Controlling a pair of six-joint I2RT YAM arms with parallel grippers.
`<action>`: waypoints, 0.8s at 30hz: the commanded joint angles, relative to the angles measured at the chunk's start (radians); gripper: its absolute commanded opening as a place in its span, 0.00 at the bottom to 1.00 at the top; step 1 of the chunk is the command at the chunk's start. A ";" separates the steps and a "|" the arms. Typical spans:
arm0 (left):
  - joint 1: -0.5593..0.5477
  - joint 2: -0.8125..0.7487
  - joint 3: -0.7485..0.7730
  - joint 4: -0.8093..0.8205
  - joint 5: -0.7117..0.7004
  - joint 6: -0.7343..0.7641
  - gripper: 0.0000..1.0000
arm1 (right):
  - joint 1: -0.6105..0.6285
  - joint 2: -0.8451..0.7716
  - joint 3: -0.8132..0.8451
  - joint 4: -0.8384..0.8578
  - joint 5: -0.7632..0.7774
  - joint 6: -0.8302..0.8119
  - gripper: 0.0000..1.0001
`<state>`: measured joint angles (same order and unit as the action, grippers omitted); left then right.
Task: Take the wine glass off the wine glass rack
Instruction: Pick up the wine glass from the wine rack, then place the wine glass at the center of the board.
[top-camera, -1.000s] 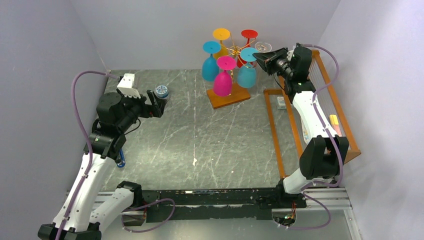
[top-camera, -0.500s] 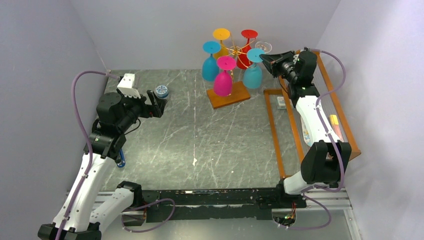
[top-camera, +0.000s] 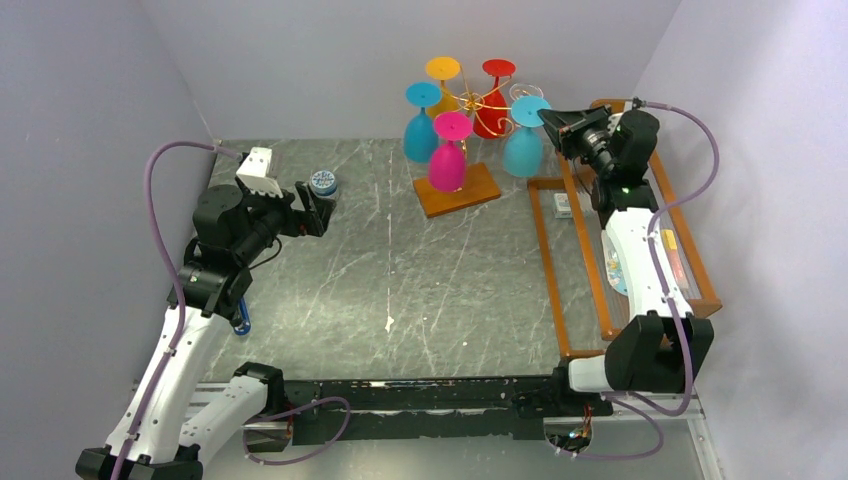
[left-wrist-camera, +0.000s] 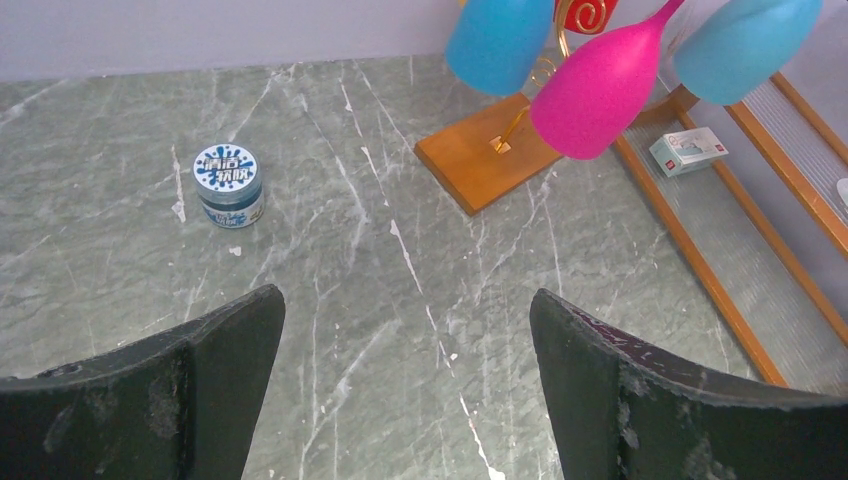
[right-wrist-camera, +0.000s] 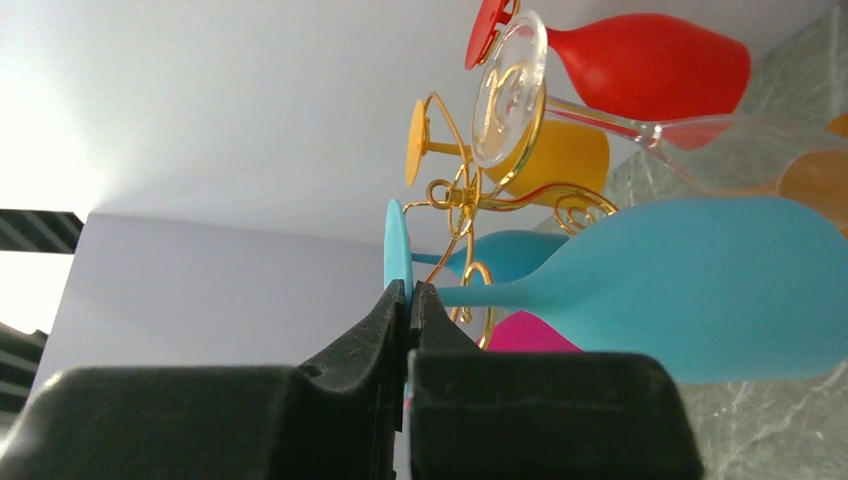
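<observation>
**A:** While the right pincer (top-camera: 548, 117) (right-wrist-camera: 408, 290) is raised beside the rack, what has it got?

**B:** The light-blue wine glass (top-camera: 523, 152) (right-wrist-camera: 700, 290). Its fingers are pressed almost together on the rim of the round foot, one on each face.

**A:** Which way does the glass point?

**B:** Upside down. The foot is at the fingertips, the stem runs down from them, and the bowl hangs below with its mouth toward the table, off the surface.

**A:** And the rack (top-camera: 458, 191) (right-wrist-camera: 455, 195)?

**B:** Just past the fingertips, on the far side of the glass from the wrist. I cannot tell whether the stem is free of the gold wire. A clear glass (top-camera: 521, 93) hangs closest to the pincer. A red glass (top-camera: 490, 118), a yellow glass (top-camera: 443, 68), a pink glass (top-camera: 445, 167) and a second blue glass (top-camera: 420, 137) hang farther from it.

**A:** Does anything hold other things?

**B:** Below the pincer's arm lies an orange wooden frame (top-camera: 545, 230) with a small white box (top-camera: 564, 204) inside it. Well away across the table a little jar (top-camera: 322, 181) (left-wrist-camera: 229, 184) stands with its lid on. It is near the left pincer (top-camera: 315, 208) (left-wrist-camera: 403, 298), which gapes wide and holds nothing.
</observation>
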<state>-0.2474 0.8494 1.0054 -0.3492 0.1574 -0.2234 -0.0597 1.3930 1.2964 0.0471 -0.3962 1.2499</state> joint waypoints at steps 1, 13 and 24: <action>0.007 -0.010 0.010 0.009 0.024 -0.008 0.97 | -0.034 -0.068 -0.037 -0.042 0.028 -0.059 0.00; 0.007 -0.035 -0.019 0.015 0.061 -0.024 0.95 | -0.040 -0.267 -0.114 -0.195 0.086 -0.248 0.00; 0.007 -0.038 -0.044 0.034 0.120 -0.017 0.93 | -0.040 -0.369 -0.168 -0.290 0.050 -0.420 0.00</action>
<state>-0.2474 0.8177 0.9821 -0.3435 0.2153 -0.2432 -0.0910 1.0531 1.1507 -0.2028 -0.3252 0.9394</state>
